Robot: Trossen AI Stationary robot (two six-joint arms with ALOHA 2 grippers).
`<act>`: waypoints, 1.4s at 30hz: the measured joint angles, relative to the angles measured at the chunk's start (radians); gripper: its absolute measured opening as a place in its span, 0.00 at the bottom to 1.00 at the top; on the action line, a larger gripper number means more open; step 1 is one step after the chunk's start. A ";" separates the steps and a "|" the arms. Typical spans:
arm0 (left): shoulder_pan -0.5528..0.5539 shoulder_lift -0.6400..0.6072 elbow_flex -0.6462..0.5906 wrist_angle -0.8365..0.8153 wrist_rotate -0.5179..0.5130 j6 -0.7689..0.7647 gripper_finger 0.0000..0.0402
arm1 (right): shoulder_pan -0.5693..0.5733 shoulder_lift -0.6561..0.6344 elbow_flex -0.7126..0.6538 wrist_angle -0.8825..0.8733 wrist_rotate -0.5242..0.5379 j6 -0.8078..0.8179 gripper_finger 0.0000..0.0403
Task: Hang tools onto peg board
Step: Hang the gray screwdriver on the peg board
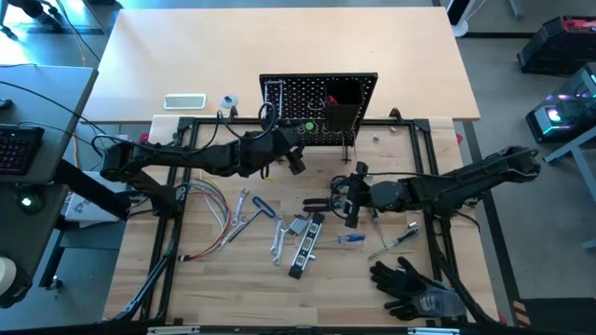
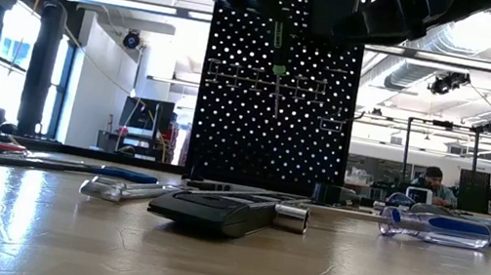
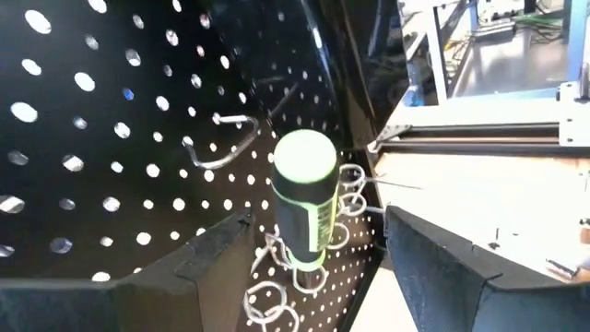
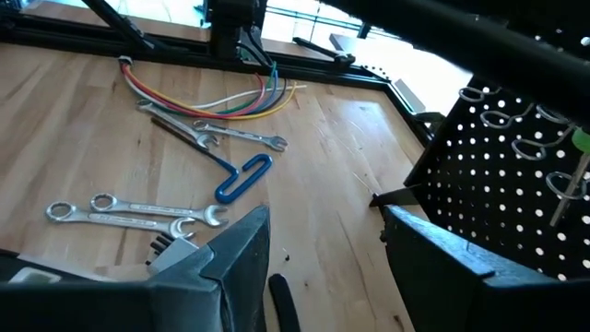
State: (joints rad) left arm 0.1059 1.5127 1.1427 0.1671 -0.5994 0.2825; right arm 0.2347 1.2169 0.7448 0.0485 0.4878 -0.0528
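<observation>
The black peg board (image 1: 317, 102) stands upright at the table's far side. A green-handled driver (image 3: 304, 198) hangs in a wire ring on its front, also visible in the low view (image 2: 280, 59). My left gripper (image 3: 318, 295) is open just in front of that driver, its fingers apart from it. My right gripper (image 4: 323, 277) is open above the table's middle, near black pliers (image 1: 318, 203). Silver wrenches (image 4: 138, 214), a blue-handled key (image 4: 244, 177), a black-silver bar (image 1: 304, 247) and a blue-handled driver (image 2: 439, 227) lie flat on the table.
A bundle of coloured wires (image 1: 212, 216) lies at the left, black gloves (image 1: 410, 284) at the near right. A black box bin (image 1: 343, 104) sits on the peg board's front. Empty wire rings and a hook (image 3: 221, 148) surround the hung driver.
</observation>
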 joint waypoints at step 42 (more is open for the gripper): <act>-0.244 -0.117 -0.200 -0.242 0.061 -0.195 0.57 | 0.112 0.000 -0.091 -0.849 -0.080 1.025 0.51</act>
State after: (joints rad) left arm -0.1378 1.3956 0.9425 -0.0753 -0.5388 0.0874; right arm 0.3470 1.2167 0.6537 -0.8001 0.4081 0.9721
